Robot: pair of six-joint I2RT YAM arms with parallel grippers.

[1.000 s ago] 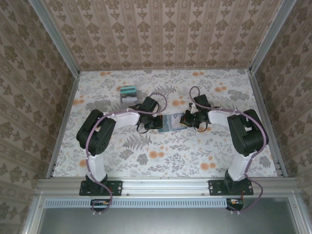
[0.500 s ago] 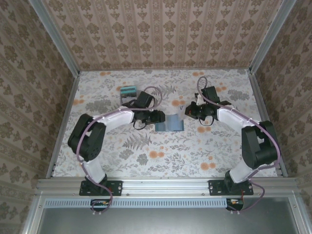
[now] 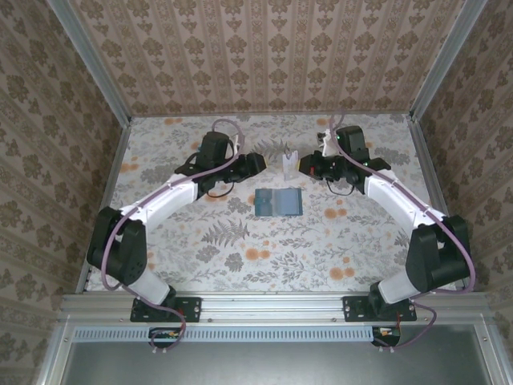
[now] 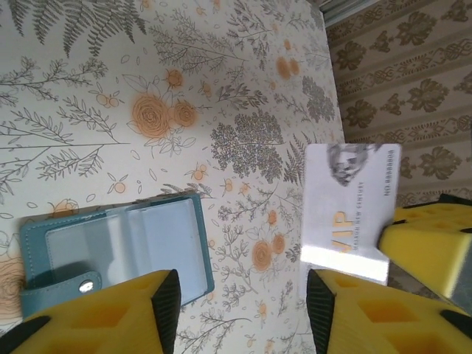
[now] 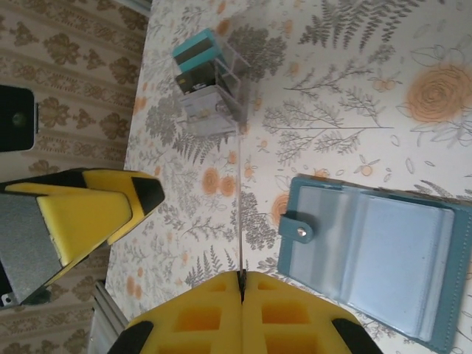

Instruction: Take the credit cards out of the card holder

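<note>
The teal-blue card holder point(image 3: 279, 202) lies open and flat on the floral table, with clear sleeves showing inside point(image 4: 110, 247) point(image 5: 380, 254). Above and behind it, my right gripper point(image 3: 299, 164) point(image 5: 242, 284) is shut on a white card point(image 3: 287, 165). That card is marked VIP point(image 4: 346, 203) in the left wrist view and appears edge-on point(image 5: 241, 214) in the right wrist view. My left gripper point(image 3: 260, 163) point(image 4: 243, 310) is open with nothing between its fingers. It hovers facing the card, just left of it and apart from the holder.
A clear stand with teal and grey cards point(image 5: 210, 81) sits toward the back left of the table. The left gripper's yellow finger point(image 5: 88, 210) is close beside the held card. Metal rails point(image 3: 104, 200) and patterned walls border the table.
Both grippers have risen from the card holder and moved toward the back. The right one has drawn out a white card, and the left has let go of the holder, which now lies flat.
</note>
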